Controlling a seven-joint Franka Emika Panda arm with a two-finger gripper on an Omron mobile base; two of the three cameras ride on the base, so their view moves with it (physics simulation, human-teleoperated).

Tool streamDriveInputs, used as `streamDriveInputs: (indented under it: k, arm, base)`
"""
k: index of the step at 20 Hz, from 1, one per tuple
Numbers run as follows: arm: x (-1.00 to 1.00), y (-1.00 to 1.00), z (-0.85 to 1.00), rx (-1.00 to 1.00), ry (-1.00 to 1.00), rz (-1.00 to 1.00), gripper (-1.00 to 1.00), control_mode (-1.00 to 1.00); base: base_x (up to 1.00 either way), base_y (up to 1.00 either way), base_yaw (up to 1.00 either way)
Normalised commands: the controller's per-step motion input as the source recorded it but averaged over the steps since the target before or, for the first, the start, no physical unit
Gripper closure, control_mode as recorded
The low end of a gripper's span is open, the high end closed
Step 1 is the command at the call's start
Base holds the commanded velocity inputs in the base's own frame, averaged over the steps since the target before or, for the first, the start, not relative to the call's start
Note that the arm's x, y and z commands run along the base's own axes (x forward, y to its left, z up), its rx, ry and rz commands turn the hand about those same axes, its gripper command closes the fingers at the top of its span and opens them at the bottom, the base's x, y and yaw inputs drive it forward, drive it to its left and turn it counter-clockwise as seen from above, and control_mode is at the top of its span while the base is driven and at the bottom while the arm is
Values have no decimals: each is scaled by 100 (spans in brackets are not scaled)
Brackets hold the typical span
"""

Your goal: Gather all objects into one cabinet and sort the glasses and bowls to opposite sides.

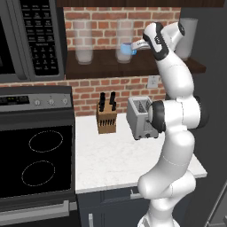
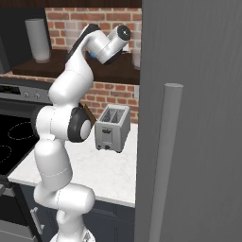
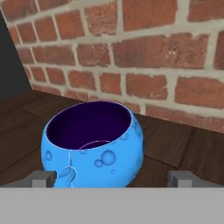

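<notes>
One blue bowl (image 3: 92,144) is sitting on the brown shelf (image 3: 175,144), close to the brick wall (image 3: 131,52). The gripper (image 3: 113,178) is hovering at the bowl, fingers (image 3: 43,178) spread wide, either side of it.

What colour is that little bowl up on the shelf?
Bright blue with bubble-like spots and a dark purple inside: the small blue bowl, best seen in the hand view.

Lighting is even and diffuse with no visible source. Shadows are soft and faint. The white arm (image 1: 175,111) shows mild highlights. All views are low-resolution and slightly soft.
</notes>
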Motion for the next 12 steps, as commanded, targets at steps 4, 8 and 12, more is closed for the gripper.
streamDriveInputs:
  k: [4, 8, 12]
  arm:
    - [3, 0, -4, 0, 0, 0, 100, -100]
    - [0, 0, -1, 0, 0, 0, 100, -100]
    - [0, 0, 0, 0, 0, 0, 100, -100]
  base:
    - [0, 0, 0]
    - [0, 0, 0]
    - [0, 0, 0]
